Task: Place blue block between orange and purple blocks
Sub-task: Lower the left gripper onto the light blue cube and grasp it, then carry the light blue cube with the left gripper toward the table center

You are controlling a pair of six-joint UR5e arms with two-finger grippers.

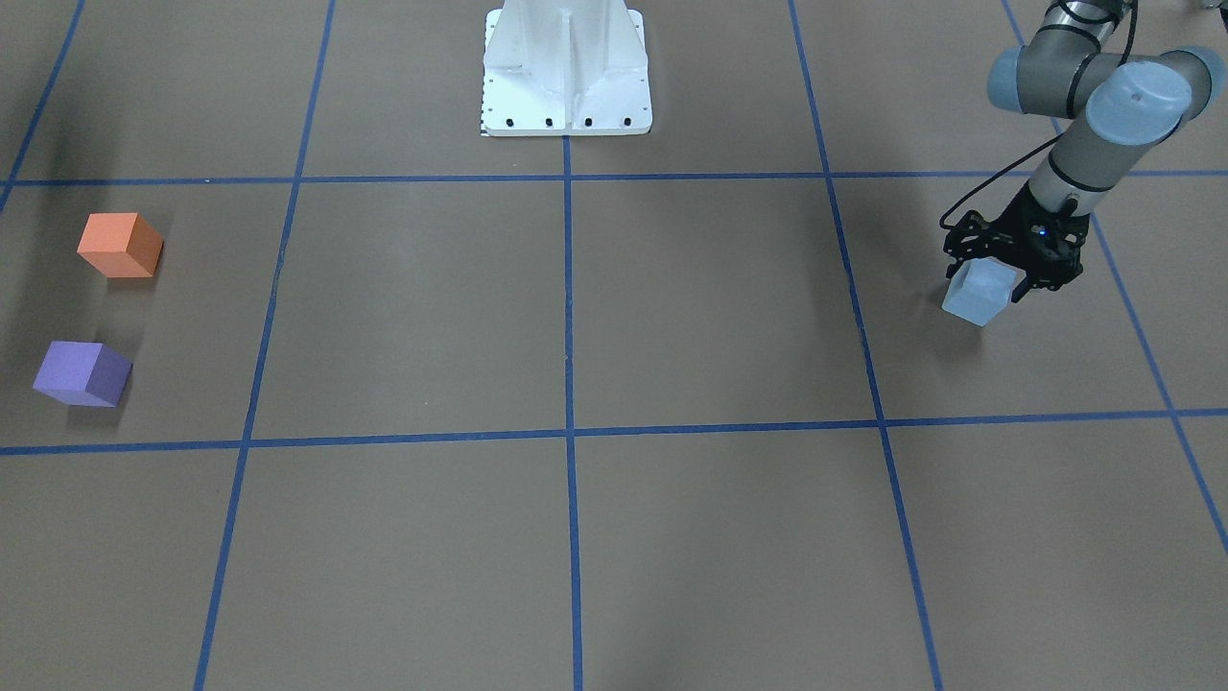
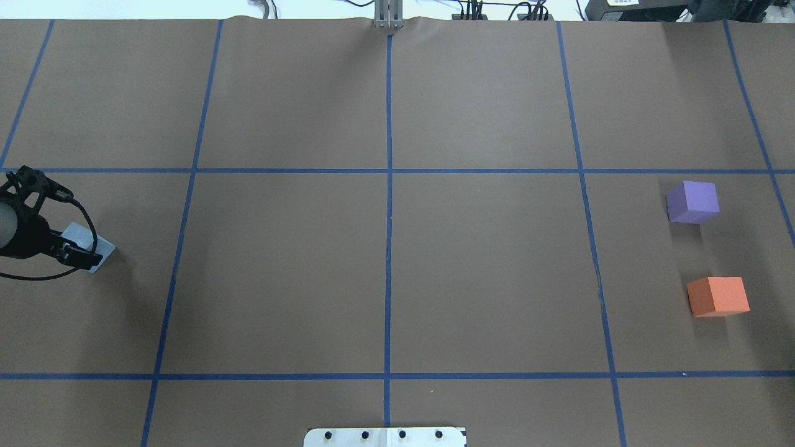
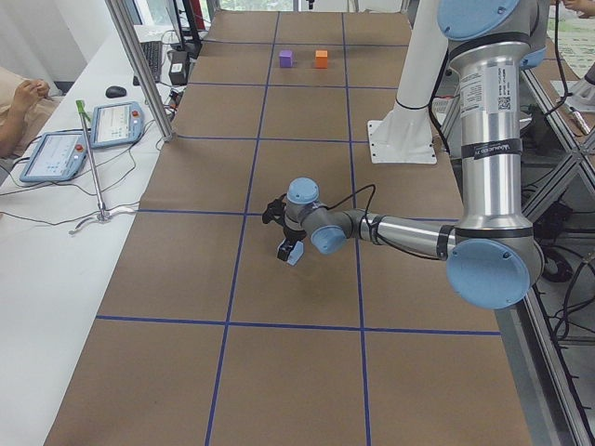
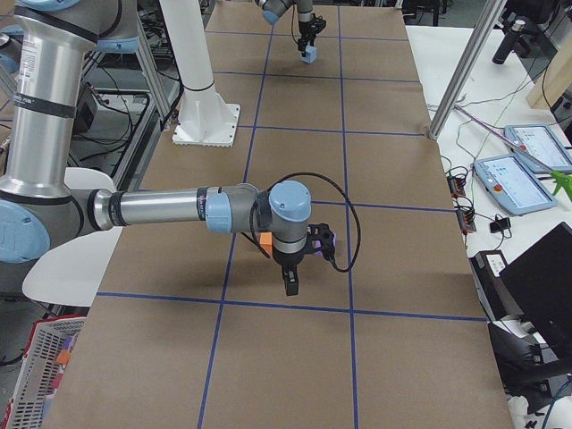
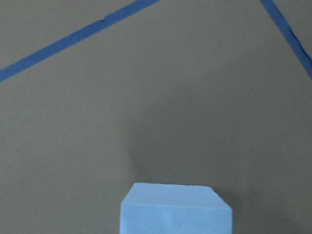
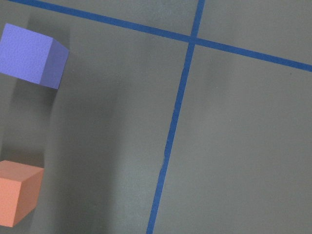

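Blue block (image 1: pixel 977 293) is a cube with no long axis, its edges skewed to the blue tape grid (image 1: pixel 568 288). It sits at the table's left end, well apart from orange block (image 2: pixel 718 296) and purple block (image 2: pixel 692 202). Left gripper (image 1: pixel 1007 267) is still open, just closing around it; table contact unclear. Right gripper (image 4: pixel 293 273) is above those two blocks; its jaws are open.

Overhead and front views face each other, steeply down on the table (image 2: pixel 397 279); side views look along it; the left wrist view sits close behind the blue block (image 5: pixel 175 210).
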